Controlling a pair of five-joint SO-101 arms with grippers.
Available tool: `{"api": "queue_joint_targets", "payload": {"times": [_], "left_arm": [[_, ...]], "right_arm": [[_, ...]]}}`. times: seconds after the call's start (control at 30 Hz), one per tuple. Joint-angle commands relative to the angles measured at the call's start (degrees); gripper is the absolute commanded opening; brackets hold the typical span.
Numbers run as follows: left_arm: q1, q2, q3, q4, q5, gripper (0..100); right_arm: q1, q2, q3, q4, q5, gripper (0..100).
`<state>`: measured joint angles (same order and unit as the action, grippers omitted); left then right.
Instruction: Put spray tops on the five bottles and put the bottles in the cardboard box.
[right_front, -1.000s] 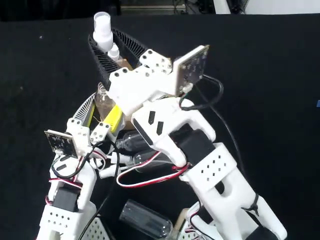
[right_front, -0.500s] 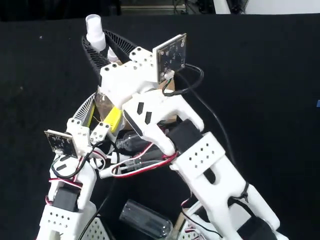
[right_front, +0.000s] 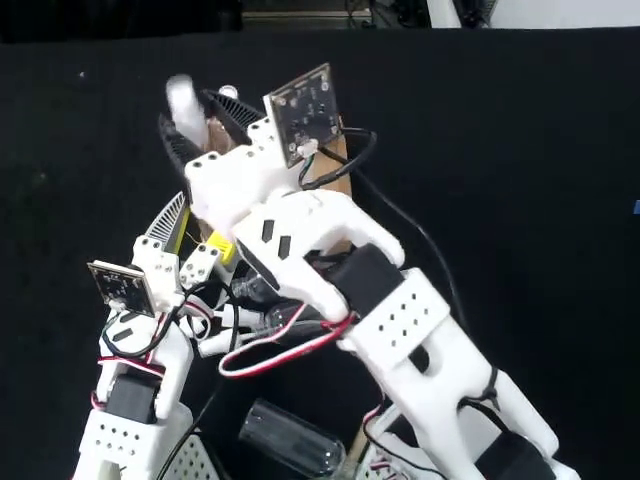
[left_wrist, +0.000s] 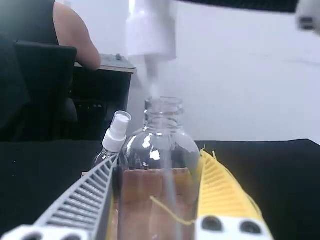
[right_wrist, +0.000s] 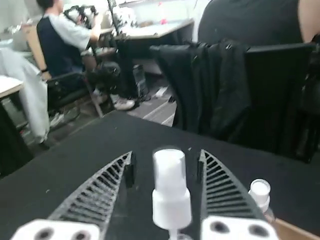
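Observation:
My left gripper (right_front: 198, 232) is shut on an upright clear bottle (left_wrist: 160, 150) with an open neck, held between its grey and yellow fingers (left_wrist: 220, 195). Just above that neck hangs a white spray top (left_wrist: 150, 30), its thin tube reaching down through the opening. My right gripper (right_front: 195, 110) is opening around this spray top (right_wrist: 171, 195), which sits between black ribbed fingers (right_wrist: 100, 195). The cardboard box (right_front: 338, 182) stands behind the right arm. Beyond the held bottle stands a bottle fitted with a spray top (left_wrist: 116, 132), also visible past the right gripper (right_wrist: 259, 192).
Clear bottles without tops lie on the black table: one near the front edge (right_front: 290, 440), others between the two arms (right_front: 262, 288). The right arm's white body covers much of the table's middle. A person sits in the room behind, away from the table.
My right gripper has carried the spray top down to just above the bottle in my left gripper. The left arm has kept still.

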<state>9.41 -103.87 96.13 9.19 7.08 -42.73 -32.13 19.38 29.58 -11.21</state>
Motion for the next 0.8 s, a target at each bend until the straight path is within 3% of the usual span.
{"api": "queue_joint_targets", "payload": {"times": [0.0, 0.2, 0.3, 0.57, 0.77], "left_arm": [[-0.6, -0.6, 1.3, -1.4, 0.2, 3], [-0.6, -0.6, 1.3, -1.3, 0.2, 3], [-0.6, -0.6, 1.3, -1.3, 0.2, 3], [-0.6, -0.6, 1.3, -1.7, 0.2, 3], [-0.5, -0.6, 1.3, -3.5, 0.2, 3]], "right_arm": [[-1.8, -0.5, -8.9, 8.4, -0.3, 16.3], [-1.3, -0.9, -17.8, 19.9, -0.2, 15.2], [3.2, -3.2, -21.8, 26.1, -0.2, 15.2], [23.6, -10.5, -17.2, 38.4, 7.5, 15.1], [37.7, -12.5, 0.7, 32.8, 7.4, 7.1]]}}
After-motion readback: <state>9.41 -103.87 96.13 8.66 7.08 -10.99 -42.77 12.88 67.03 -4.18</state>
